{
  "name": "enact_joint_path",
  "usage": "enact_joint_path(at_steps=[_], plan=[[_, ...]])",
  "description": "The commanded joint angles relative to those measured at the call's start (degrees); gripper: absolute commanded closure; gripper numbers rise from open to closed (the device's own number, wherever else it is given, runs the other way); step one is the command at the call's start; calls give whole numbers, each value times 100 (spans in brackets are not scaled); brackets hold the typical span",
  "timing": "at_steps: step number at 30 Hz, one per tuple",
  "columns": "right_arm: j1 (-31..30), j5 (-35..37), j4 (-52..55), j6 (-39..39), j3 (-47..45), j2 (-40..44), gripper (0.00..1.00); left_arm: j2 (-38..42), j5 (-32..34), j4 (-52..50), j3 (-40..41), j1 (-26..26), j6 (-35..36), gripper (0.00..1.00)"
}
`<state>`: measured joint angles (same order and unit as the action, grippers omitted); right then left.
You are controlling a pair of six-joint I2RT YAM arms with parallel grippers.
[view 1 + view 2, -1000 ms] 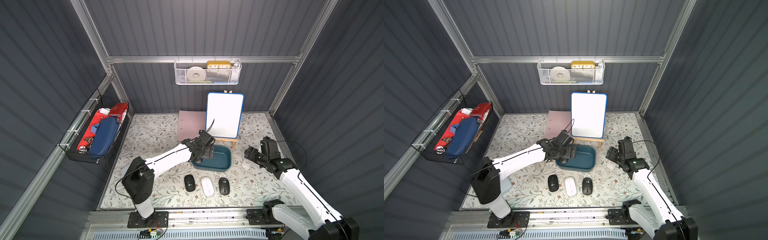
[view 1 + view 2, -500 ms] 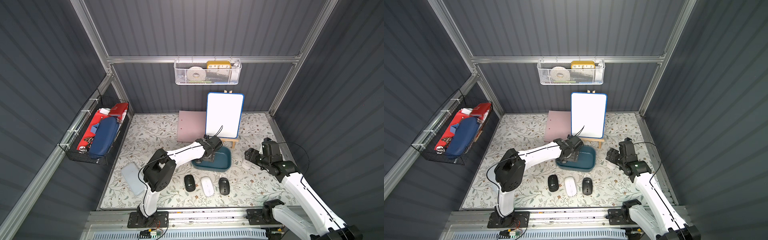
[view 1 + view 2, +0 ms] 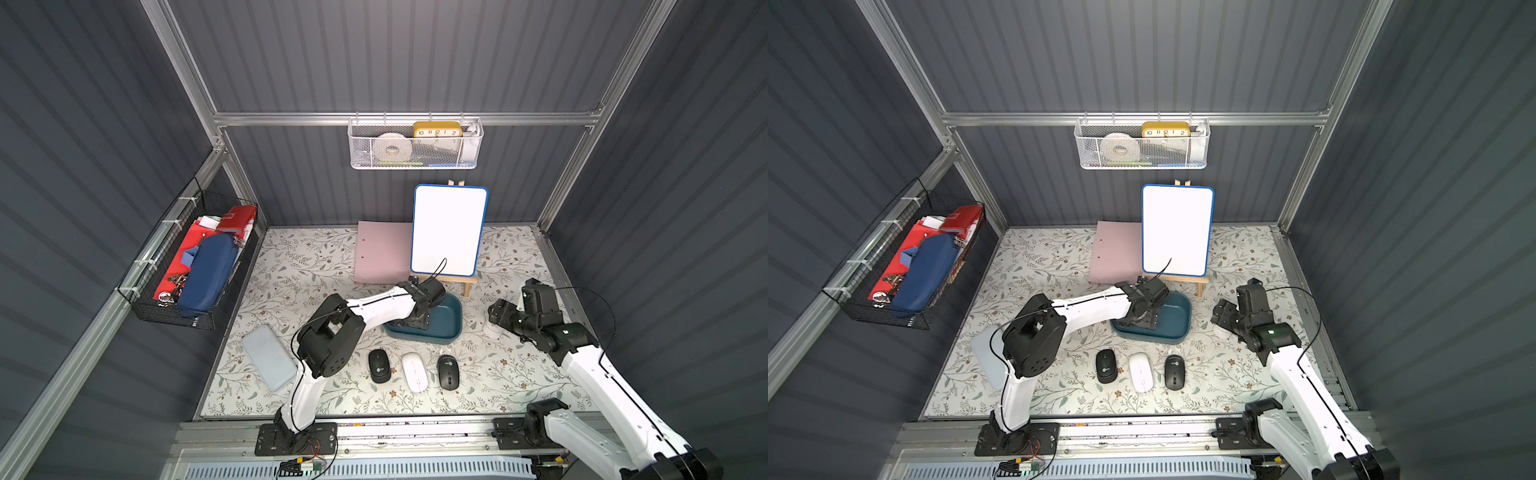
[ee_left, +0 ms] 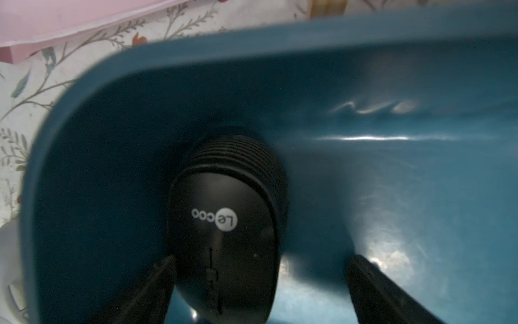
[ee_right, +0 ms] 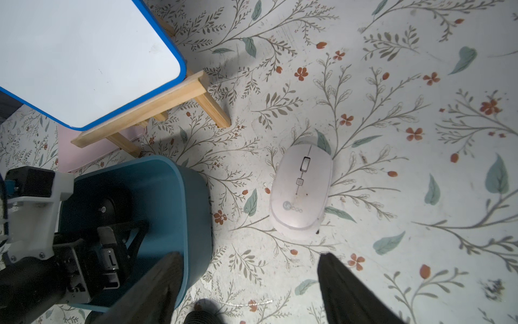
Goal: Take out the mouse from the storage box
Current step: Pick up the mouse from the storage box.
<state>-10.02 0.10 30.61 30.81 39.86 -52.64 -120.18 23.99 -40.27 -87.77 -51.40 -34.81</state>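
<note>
The black wireless mouse (image 4: 224,238) lies on the floor of the shallow dark teal plastic storage box (image 3: 446,322), at its left end close to a rounded corner; it is not out yet. The left pincer (image 4: 260,265) is down inside the box, spread wide and gripping nothing. One finger (image 4: 157,277) sits just beside the mouse's flank, while the other stands well apart from it. The right pincer (image 5: 249,259) hangs partly spread and empty over the floral desk (image 3: 299,266), just right of the box, above a white mouse (image 5: 301,190) lying there.

Since the mouse sits off-centre between the fingers, closing would likely shove it sideways before both fingers bite. The smooth domed shell could then tilt or squirt free. The box looks light and stands loose, so a finger catching its wall might drag it towards the three mice (image 3: 414,372) lined up near the front edge.

Compared with a second ago, the left arm's elbow has sunk and swung rightwards, uncovering a pale blue flat case (image 3: 270,361). Its pincer has gone from above the box's left rim down into the box. The right arm, the box and the row of mice are where they were.
</note>
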Motion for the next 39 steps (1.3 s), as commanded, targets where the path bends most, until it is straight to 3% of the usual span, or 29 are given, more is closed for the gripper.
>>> enact_joint_path(at_steps=[1,7,16,23,33,39], plan=[[-35,9,112,-7,-74,17,19,-52,-503,213,43,-22,-123,1],[-35,6,60,12,-127,-53,19,-149,-482,244,-264,-342,-129,1],[-39,-73,6,35,-189,-71,19,118,-109,36,-408,-363,-78,1],[-35,-78,19,55,-215,-18,19,-25,128,-230,-475,-165,-702,1],[-35,-130,16,61,-291,17,19,-301,-321,111,-398,66,-817,1],[-43,-189,26,22,-276,26,18,-505,-548,240,-421,104,-764,11]])
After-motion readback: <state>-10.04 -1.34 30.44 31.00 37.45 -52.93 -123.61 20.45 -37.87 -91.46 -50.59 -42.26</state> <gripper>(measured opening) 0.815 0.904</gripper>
